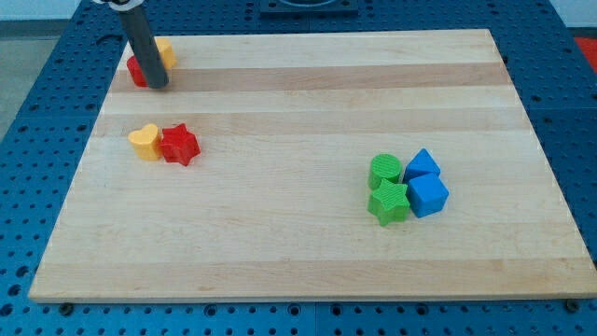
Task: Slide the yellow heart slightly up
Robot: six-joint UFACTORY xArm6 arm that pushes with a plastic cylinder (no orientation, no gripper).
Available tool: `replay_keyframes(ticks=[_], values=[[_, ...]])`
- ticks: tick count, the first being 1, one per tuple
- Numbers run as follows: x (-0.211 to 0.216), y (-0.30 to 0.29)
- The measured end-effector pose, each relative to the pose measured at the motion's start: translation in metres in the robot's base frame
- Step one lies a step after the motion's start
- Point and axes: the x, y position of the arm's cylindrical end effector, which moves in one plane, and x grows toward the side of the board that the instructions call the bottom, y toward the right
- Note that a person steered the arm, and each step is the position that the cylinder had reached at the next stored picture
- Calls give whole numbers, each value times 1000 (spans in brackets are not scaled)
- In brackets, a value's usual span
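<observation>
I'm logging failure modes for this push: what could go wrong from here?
1. The red star block touches the yellow heart block on the view's right, so an off-centre push may drag it along.
2. My tip sits above the heart, beside the small red block and yellow block in the wooden board's top-left corner; circling below may knock them.

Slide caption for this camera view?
My tip sits by a red block at top left, above the yellow heart touching a red star.
</observation>
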Motion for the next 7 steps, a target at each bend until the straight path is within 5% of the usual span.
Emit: replay_keyframes(ticks=[1,3,4,5,7], values=[[21,0],[44,143],[95,179],[166,171],[189,51]])
